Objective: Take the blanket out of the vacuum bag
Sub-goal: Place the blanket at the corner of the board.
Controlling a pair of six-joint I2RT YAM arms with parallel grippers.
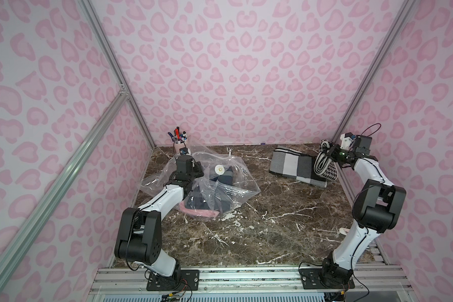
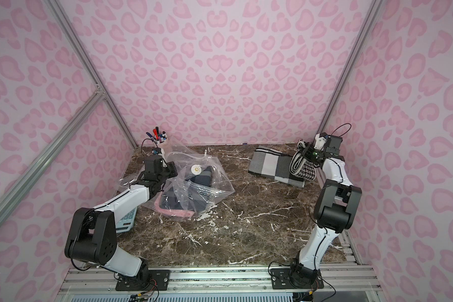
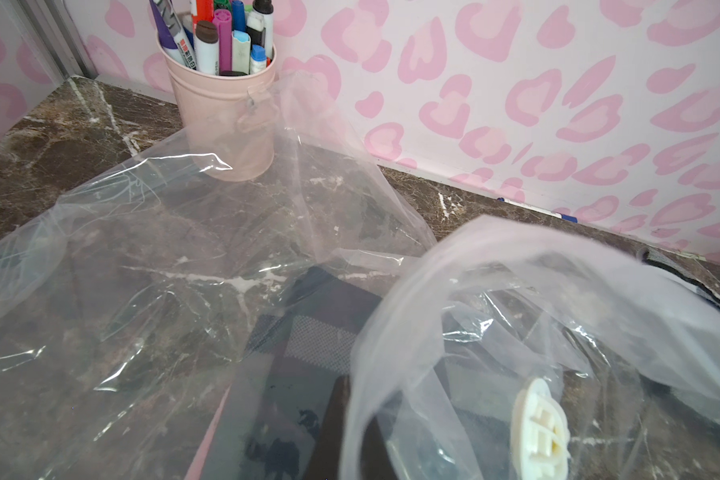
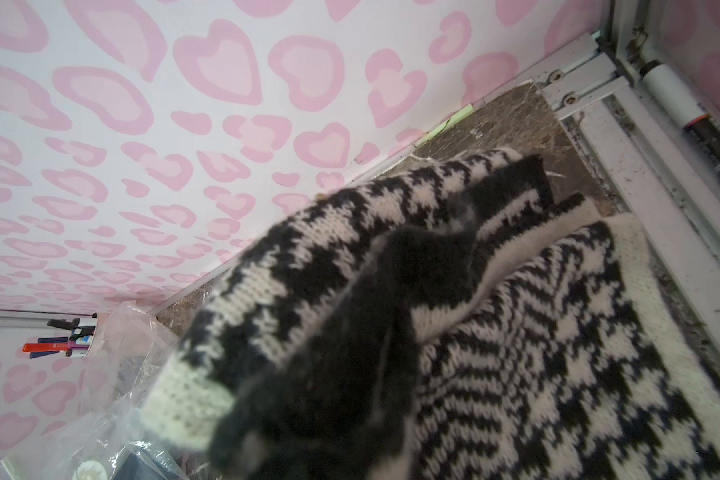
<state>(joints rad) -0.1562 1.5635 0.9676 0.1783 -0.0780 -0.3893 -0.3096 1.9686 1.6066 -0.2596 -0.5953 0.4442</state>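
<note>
The vacuum bag (image 1: 242, 188) (image 2: 216, 188) (image 3: 142, 270) lies crumpled at the table's left, its round white valve (image 1: 218, 170) (image 3: 539, 432) facing up. Folded dark cloth (image 1: 221, 183) and a pink one (image 1: 199, 213) lie inside it. My left gripper (image 1: 197, 171) (image 2: 171, 171) (image 3: 360, 449) is shut on a pinched strand of the bag's plastic beside the valve. At the far right my right gripper (image 1: 328, 153) (image 2: 306, 154) is shut on a black-and-white houndstooth knit blanket (image 1: 324, 167) (image 4: 516, 353), which hangs above the table outside the bag. The knit hides the fingers in the right wrist view.
A grey-and-white checked cloth (image 1: 290, 164) (image 2: 270, 164) lies flat at the back right, under the hanging blanket. A pink cup of markers (image 1: 179, 145) (image 3: 225, 116) stands at the back left, touching the bag. A calculator (image 2: 127, 219) lies under the left arm. Walls close in on three sides.
</note>
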